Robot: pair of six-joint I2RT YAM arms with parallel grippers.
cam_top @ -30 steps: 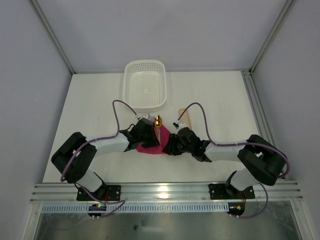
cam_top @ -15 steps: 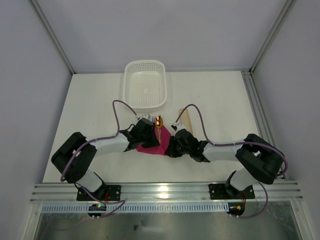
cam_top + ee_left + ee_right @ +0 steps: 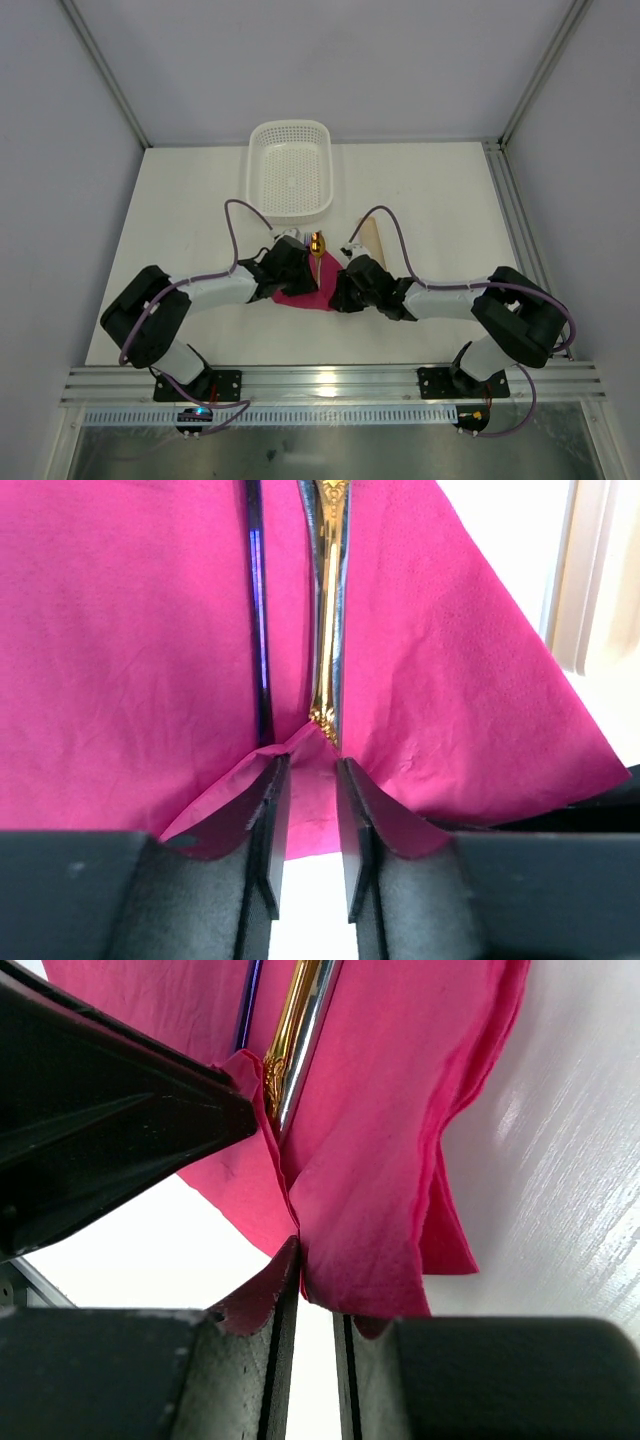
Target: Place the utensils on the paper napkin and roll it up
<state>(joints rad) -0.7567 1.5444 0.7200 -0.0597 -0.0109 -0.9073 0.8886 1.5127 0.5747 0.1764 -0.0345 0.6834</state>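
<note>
Magenta napkin [image 3: 300, 297] lies on the counter [image 3: 180, 200] between the two tools, nearer the arms than the basket [image 3: 258, 190]. The left tool [image 3: 312, 770] has its jaws narrowly apart around a lifted near edge of the napkin; whether they grip it I cannot tell. The utensils [image 3: 325, 610], one gold, one silver and one dark, lie side by side along the napkin's middle, gold head toward the basket. The right tool [image 3: 318, 1285], nearly closed, pinches a raised napkin fold. A beige strip [image 3: 370, 232] lies just beyond it.
</note>
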